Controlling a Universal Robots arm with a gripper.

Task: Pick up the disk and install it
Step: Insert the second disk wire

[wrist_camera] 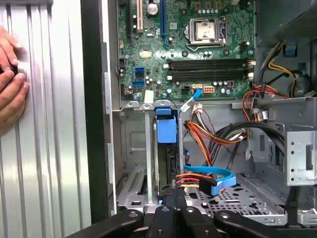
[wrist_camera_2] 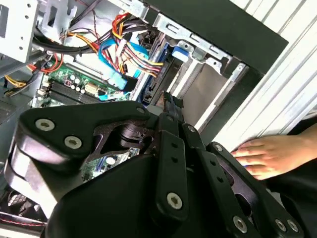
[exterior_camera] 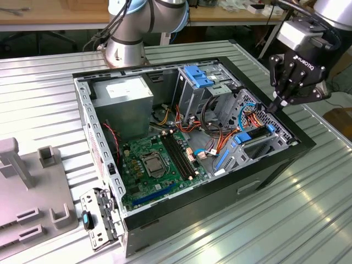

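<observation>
One gripper [exterior_camera: 273,105] is seen at the far corner of the open computer case [exterior_camera: 308,144], at the exterior view's right, its fingers [wrist_camera_2: 171,106] drawn together to a narrow tip with nothing held between them. The disk [wrist_camera: 166,148], with its blue carrier, is seen standing on edge in the drive cage [wrist_camera: 133,163] in the first wrist view, just ahead of the fingertips; whether it is fully seated cannot be told. Trouble could be expected from the bundle of red, orange and yellow cables [wrist_camera: 208,136] and the blue data cable [wrist_camera: 218,177] lying right beside the slot: these could be snagged or pinched by the fingers, or a connector pulled loose. If the disk is pressed while tilted, the carrier rail could be jammed against the cage wall. A person's hand [wrist_camera_2: 272,156] is rested on the ribbed metal table [exterior_camera: 308,220] close to the case, and could be struck by the arm. Elsewhere the motherboard [exterior_camera: 157,165], the power supply [exterior_camera: 122,104] and a detached side bracket [exterior_camera: 102,220] are seen.
</observation>
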